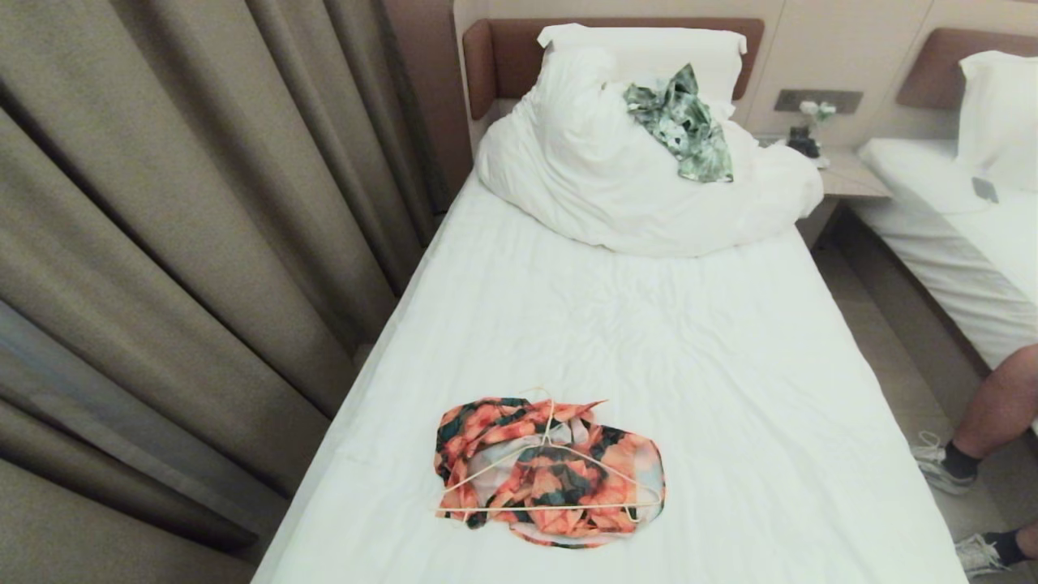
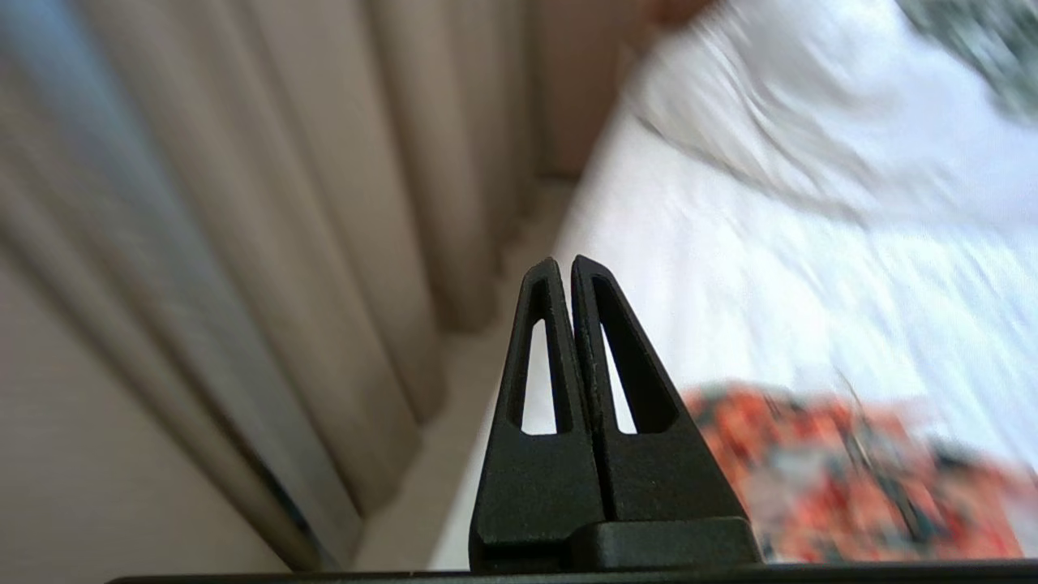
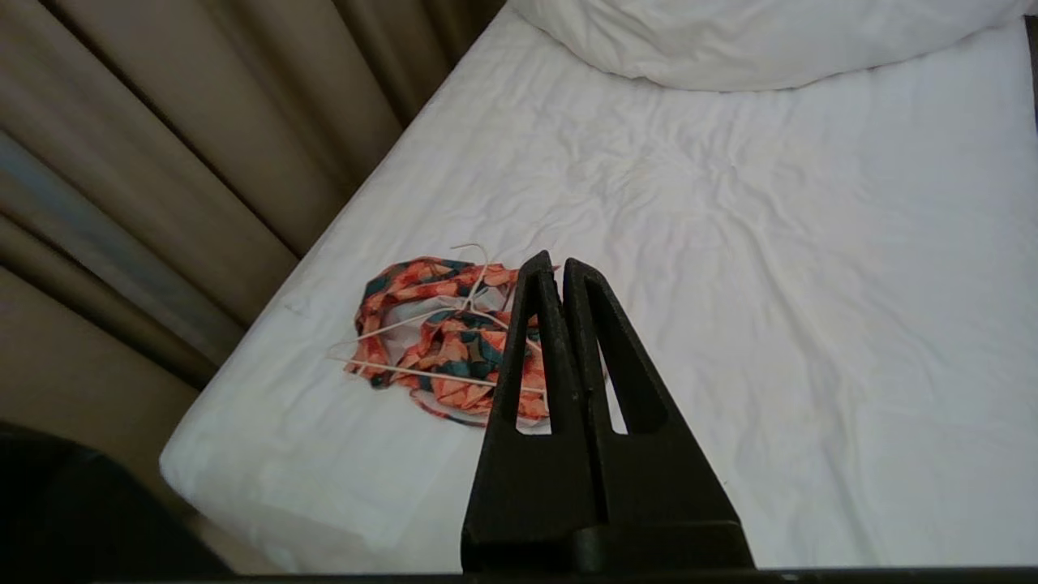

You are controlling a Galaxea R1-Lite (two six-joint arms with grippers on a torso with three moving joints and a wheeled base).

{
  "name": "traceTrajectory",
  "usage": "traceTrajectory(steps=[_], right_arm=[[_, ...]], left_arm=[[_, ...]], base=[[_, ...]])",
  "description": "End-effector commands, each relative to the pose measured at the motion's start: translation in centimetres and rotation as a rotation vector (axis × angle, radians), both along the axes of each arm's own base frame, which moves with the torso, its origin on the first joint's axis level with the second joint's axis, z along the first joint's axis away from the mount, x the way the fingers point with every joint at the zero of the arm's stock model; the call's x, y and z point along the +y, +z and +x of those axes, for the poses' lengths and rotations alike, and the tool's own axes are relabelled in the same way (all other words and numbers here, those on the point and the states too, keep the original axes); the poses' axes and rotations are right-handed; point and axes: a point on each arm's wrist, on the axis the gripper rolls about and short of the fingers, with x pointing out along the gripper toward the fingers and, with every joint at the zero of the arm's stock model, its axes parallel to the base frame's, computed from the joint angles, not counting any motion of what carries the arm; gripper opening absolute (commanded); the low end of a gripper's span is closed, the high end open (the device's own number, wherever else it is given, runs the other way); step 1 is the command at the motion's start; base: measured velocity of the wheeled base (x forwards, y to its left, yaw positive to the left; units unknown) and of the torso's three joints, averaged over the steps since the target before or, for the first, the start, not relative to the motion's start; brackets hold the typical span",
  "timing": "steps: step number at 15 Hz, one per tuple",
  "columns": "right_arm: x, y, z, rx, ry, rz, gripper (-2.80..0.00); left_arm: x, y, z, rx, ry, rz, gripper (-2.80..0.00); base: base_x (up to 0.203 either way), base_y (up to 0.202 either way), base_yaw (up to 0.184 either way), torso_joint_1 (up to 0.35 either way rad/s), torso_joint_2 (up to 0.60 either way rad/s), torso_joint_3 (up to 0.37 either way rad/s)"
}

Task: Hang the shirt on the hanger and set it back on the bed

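The orange-flowered shirt [image 1: 551,474] lies crumpled on the near part of the bed [image 1: 649,324], with the cream wire hanger [image 1: 559,466] lying on top of it, hook toward the pillow. Neither arm shows in the head view. In the left wrist view my left gripper [image 2: 565,264] is shut and empty, held in the air near the bed's curtain-side edge, with the shirt [image 2: 851,478] off to one side. In the right wrist view my right gripper [image 3: 555,264] is shut and empty above the bed's foot, the shirt [image 3: 442,341] and hanger [image 3: 422,324] lying beyond it.
A heaped white duvet [image 1: 632,178] with a green-and-white leaf-print garment [image 1: 681,122] fills the head end. Heavy curtains [image 1: 178,243] hang along the left. A second bed [image 1: 965,219], a nightstand [image 1: 843,174] and a seated person's legs [image 1: 989,422] are on the right.
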Motion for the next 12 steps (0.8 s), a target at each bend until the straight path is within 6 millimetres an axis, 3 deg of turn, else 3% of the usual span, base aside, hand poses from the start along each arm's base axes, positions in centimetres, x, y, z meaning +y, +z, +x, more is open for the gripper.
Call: traceTrajectory(steps=[1, 5, 8, 12], right_arm=[[-0.1, -3.2, 1.2, 0.037, -0.042, 0.0, -2.8], [-0.3, -7.2, 1.6, 0.033, -0.188, -0.015, -2.8], [-0.6, -9.5, 1.7, 0.025, -0.327, -0.164, -2.8], [-0.6, -10.1, 1.7, 0.077, -0.333, -0.192, -2.8]], left_arm=[[-0.1, -2.3, 1.3, 0.072, -0.054, 0.018, -2.8], [-0.3, -6.0, 2.9, 0.14, -0.129, 0.055, -2.8], [-0.5, -6.5, 3.0, 0.172, -0.194, 0.079, -2.8], [-0.5, -6.7, 3.0, 0.186, -0.219, 0.08, -2.8]], base=[[0.0, 0.0, 0.0, 0.0, 0.0, 0.0], [0.0, 0.0, 0.0, 0.0, 0.0, 0.0], [0.0, 0.0, 0.0, 0.0, 0.0, 0.0], [0.0, 0.0, 0.0, 0.0, 0.0, 0.0]])
